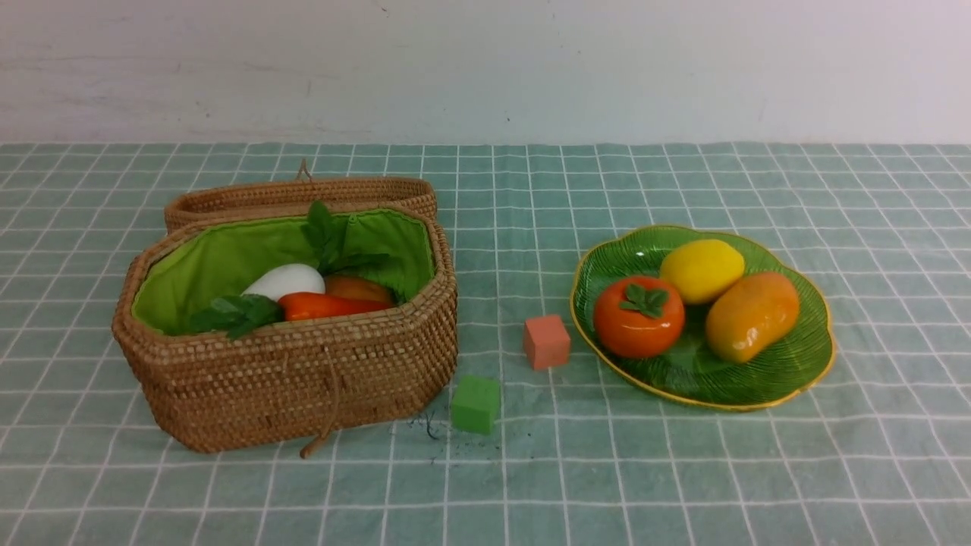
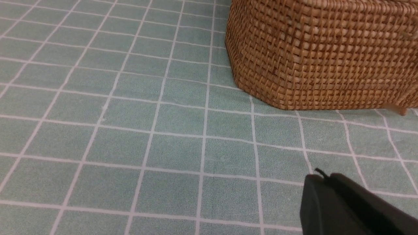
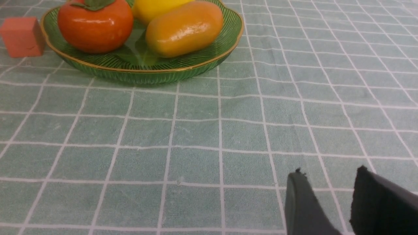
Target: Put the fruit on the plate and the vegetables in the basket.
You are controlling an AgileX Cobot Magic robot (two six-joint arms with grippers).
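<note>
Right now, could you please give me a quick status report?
Left hand shut, empty; right hand open, empty. Fruit on plate, vegetables in basket. Nothing in the way.

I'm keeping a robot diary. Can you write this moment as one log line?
plate: lemon, persimmon, mango | basket: vegetables | cubes: on cloth | jaws: left shut, right apart, empty

- A pale, scuffed wall [image 1: 485,68] runs across at 12 o'clock.
- The counter [image 1: 683,470] wears a teal cloth gridded with thin white lines.
- Light falls soft and even.
</note>
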